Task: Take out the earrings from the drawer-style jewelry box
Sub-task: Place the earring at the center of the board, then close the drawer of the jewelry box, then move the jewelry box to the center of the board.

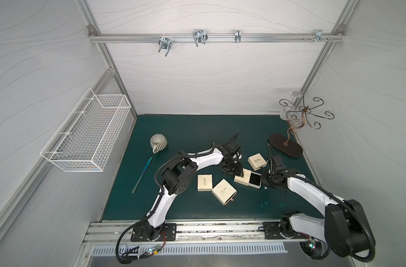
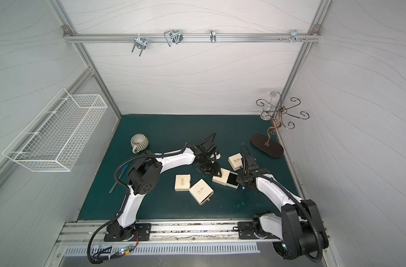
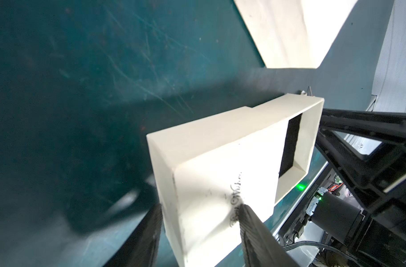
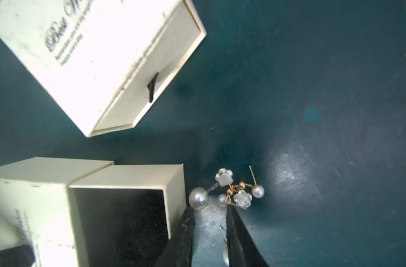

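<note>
Cream jewelry box (image 3: 220, 166): sleeve clamped between the fingers of the left gripper (image 3: 200, 207). Its black-lined drawer (image 4: 128, 175) stands pulled out. The earrings (image 4: 234, 191) lie on the green mat (image 4: 313, 69) just beside the drawer, at the tips of the right gripper (image 4: 210, 209), fingers slightly apart.

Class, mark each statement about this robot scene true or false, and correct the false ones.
1. The earrings lie on the green mat, outside the drawer. True.
2. Every cream box is shut. False: the open box has its drawer pulled out.
3. The left hand grips the open box. True.
4. The mug rests on the jewellery stand. False: the mug sits on the green mat, well apart from the jewellery stand.
</note>
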`<action>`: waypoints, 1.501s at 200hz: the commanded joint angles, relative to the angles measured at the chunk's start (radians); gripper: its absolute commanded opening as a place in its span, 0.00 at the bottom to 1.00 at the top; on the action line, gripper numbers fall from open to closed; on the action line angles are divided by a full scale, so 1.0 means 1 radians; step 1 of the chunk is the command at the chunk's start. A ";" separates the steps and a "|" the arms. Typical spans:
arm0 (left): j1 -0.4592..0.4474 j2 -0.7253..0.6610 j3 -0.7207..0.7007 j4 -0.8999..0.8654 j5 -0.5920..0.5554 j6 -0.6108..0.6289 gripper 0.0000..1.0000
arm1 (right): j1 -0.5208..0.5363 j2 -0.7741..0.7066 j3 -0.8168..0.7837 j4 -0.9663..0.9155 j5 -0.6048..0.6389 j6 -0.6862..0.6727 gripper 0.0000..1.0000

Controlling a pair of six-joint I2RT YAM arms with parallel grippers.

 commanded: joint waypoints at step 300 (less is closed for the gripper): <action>-0.019 0.167 0.202 -0.222 -0.089 0.024 0.48 | 0.163 -0.148 0.025 0.054 0.018 -0.068 0.33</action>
